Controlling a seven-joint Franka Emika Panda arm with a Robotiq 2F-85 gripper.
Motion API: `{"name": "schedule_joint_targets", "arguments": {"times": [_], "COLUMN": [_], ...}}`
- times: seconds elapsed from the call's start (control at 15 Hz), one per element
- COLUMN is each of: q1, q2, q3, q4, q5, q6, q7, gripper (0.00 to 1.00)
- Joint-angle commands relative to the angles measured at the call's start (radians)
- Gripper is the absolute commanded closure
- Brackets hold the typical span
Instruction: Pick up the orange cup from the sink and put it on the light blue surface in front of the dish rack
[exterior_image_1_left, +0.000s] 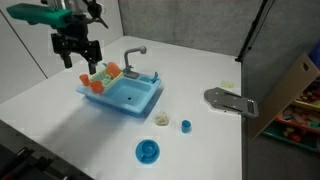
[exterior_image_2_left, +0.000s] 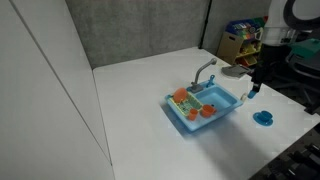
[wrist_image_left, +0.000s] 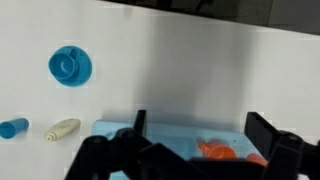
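The light blue toy sink (exterior_image_1_left: 140, 100) with a grey faucet (exterior_image_1_left: 135, 53) stands on the white table and shows in both exterior views (exterior_image_2_left: 222, 103). The dish rack (exterior_image_1_left: 108, 71), with green, yellow and orange pieces, is at one end of it. The small orange cup (exterior_image_1_left: 96, 86) lies in the sink unit beside the rack. It also shows in an exterior view (exterior_image_2_left: 208, 111) and low in the wrist view (wrist_image_left: 215, 152). My gripper (exterior_image_1_left: 78, 62) hangs open and empty above the rack end. In the wrist view (wrist_image_left: 200, 125) the cup lies below, between the spread fingers.
A round blue dish (exterior_image_1_left: 148, 151) lies on the table in front of the sink, with a small cream piece (exterior_image_1_left: 162, 119) and a small blue cap (exterior_image_1_left: 186, 125) nearby. A grey flat object (exterior_image_1_left: 230, 101) lies at the table's far edge. Grey walls stand behind.
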Motion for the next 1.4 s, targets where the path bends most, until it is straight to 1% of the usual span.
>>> {"name": "schedule_joint_targets", "arguments": {"times": [0.0,0.33,0.6,0.8,1.07,1.13,1.2,1.33], "q1": [-0.009,-0.019,-0.031,-0.039,-0.044,-0.039,-0.036,-0.036], "q2": [-0.129,-0.286,-0.420,-0.492,-0.542,-0.546,-0.514,-0.525], "q3": [-0.017,-0.024,-0.031,-0.032,-0.030,-0.033,-0.034,-0.033], "q4": [-0.032,-0.081,-0.134,-0.157,-0.172,-0.177,-0.158,-0.164], "q5": [-0.008,-0.027,-0.021,-0.023,-0.024,-0.022,-0.014,-0.014], "q6": [-0.116,-0.198,-0.227,-0.244,-0.245,-0.231,-0.236,-0.236], "q7": [0.051,0.101,0.115,0.118,0.116,0.097,0.098,0.098], "gripper": [0.00,0.00,0.00,0.00,0.00,0.00,0.00,0.00]}}
